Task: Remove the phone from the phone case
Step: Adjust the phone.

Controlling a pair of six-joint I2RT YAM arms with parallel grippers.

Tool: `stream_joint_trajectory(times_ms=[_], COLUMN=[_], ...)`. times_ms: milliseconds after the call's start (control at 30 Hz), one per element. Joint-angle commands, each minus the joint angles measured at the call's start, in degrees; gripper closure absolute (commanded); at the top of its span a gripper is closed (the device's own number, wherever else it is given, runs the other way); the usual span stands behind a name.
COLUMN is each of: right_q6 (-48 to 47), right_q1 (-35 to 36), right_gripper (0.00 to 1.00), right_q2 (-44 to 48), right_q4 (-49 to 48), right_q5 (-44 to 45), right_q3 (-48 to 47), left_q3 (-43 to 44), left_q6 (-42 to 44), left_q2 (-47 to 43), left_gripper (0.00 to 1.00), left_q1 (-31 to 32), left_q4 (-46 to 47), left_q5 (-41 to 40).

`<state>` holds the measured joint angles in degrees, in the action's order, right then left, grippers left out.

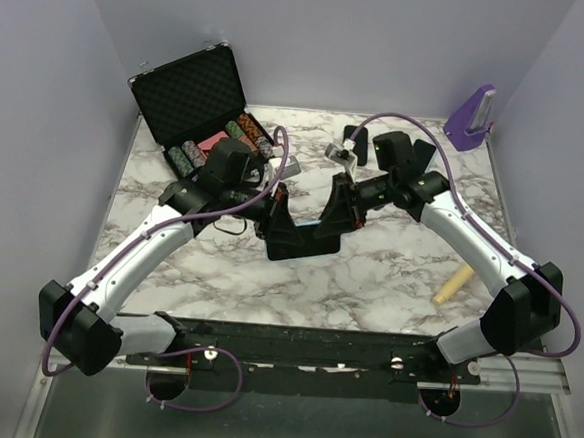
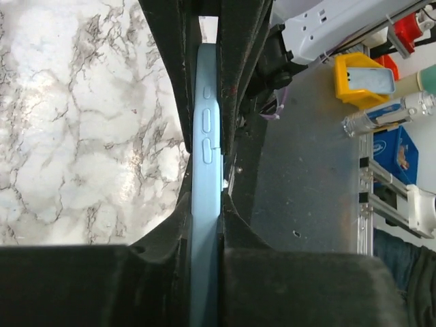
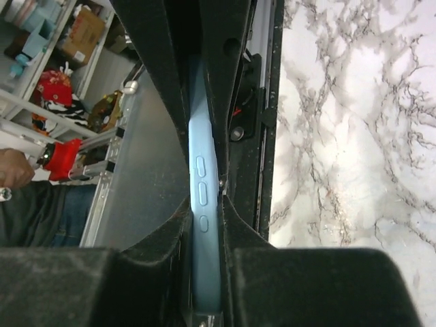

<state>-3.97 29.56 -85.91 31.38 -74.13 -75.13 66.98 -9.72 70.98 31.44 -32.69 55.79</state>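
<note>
Left wrist view gives the phone case (image 2: 206,136) edge-on: pale blue, side buttons showing, raised above the bench (image 1: 388,276) at mid-scene. Both the left pincer (image 2: 206,211) and the right pincer (image 3: 204,218) are clenched on it from opposite ends. I judge one should hold firm while the other gently flexes a corner free. Top external shows only the two pincers meeting, with a thin blue edge between them. Whether the phone sits inside, I cannot tell.
</note>
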Motion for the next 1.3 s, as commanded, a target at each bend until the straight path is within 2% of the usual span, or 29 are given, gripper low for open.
stream_joint_trajectory(times_ms=[0, 67, 133, 200, 333, 433, 467, 533, 567, 633, 733, 767, 800, 833, 867, 900, 967, 1067, 1100, 1133, 1200, 1267], right_q6=[8.3, 14.5, 24.4, 32.4, 45.4, 58.9, 64.7, 72.3, 75.7, 80.3, 86.7, 87.4, 87.8, 87.9, 87.8, 87.4, 84.6, 75.5, 72.6, 69.7, 65.1, 60.1], right_q1=[0.1, 0.1, -0.2, -1.4, -2.1, -2.0, -2.0, -1.9, -2.0, -1.6, -1.4, -1.3, -1.3, -1.3, -1.3, -1.3, -1.3, -1.3, -1.3, -1.3, -1.3, -1.3], right_gripper=[0.60, 0.31, 0.16, 0.10, 0.08, 0.13, 0.19, 0.30, 0.42, 0.47, 0.66, 0.69, 0.71, 0.78, 0.91, 0.99, 0.99, 0.99, 0.99, 0.99, 0.99, 0.99], right_q2=[2.4, 4.2, 7.1, 8.7, 9.5, 8.9, 8.2, 6.5, 5.8, 4.3, 1.4, 0.6, 0.0, -0.5, -0.7, -0.8, 0.1, 2.8, 3.5, 4.2, 5.2, 6.2], right_q4=[-8.7, -14.7, -23.9, -35.9, -53.6, -73.9, -83.1, -94.6, -99.6, -108.0, -117.3, -119.6, -120.6, -121.0, -120.8, -120.3, -116.5, -104.2, -100.2, -96.6, -90.2, -82.7], right_q5=[-0.6, 4.5, 12.0, 12.7, 12.9, 13.6, 14.4, 15.9, 17.4, 19.7, 21.0, 21.5, 21.7, 21.6, 21.4, 21.4, 20.3, 16.8, 15.2, 13.0, 9.7, 8.4], right_q3=[-0.2, 2.6, 7.0, 11.8, 19.0, 25.2, 26.9, 28.6, 29.4, 30.5, 30.9, 31.1, 31.2, 31.0, 30.8, 30.7, 30.0, 27.9, 26.9, 25.7, 23.7, 21.7], left_q3=[-0.6, -1.1, -1.9, -3.3, -5.5, -6.8, -7.0, -7.7, -8.3, -9.2, -9.9, -10.4, -11.2, -11.5, -11.8, -11.9, -10.7, -6.4, -5.6, -4.9, -3.0, -1.1], left_q6=[-1.2, -3.4, -6.4, -10.0, -18.8, -25.5, -27.4, -30.7, -32.1, -34.8, -36.8, -37.8, -38.7, -39.6, -39.9, -39.9, -38.3, -30.5, -28.6, -26.9, -24.7, -22.8], left_q2=[-2.2, -4.4, -7.0, -9.9, -14.3, -15.3, -15.2, -14.6, -14.5, -14.2, -14.3, -14.4, -14.6, -14.6, -14.6, -14.4, -13.8, -13.2, -13.6, -14.0, -14.4, -13.7], left_gripper=[1.00, 1.00, 1.00, 1.00, 1.00, 1.00, 1.00, 1.00, 1.00, 1.00, 1.00, 1.00, 1.00, 1.00, 1.00, 1.00, 1.00, 0.53, 0.39, 0.30, 0.23, 0.23], left_q1=[0.5, 0.5, 0.4, 0.0, -1.4, -1.9, -2.1, -2.2, -2.2, -2.2, -2.3, -2.3, -2.3, -2.3, -2.3, -2.3, -2.3, -2.6, -2.9, -3.3, -4.3, -5.3], left_q4=[1.7, 3.7, 6.0, 10.0, 18.7, 24.1, 25.7, 29.1, 30.7, 34.1, 35.8, 36.9, 38.5, 39.5, 39.8, 39.5, 36.9, 26.1, 23.5, 21.5, 18.2, 15.5], left_q5=[-2.2, -6.4, -11.3, -13.8, -15.8, -15.8, -15.5, -15.3, -14.8, -14.0, -14.7, -14.6, -14.5, -14.4, -14.5, -14.4, -13.6, -13.6, -14.4, -14.7, -14.5, -13.3])
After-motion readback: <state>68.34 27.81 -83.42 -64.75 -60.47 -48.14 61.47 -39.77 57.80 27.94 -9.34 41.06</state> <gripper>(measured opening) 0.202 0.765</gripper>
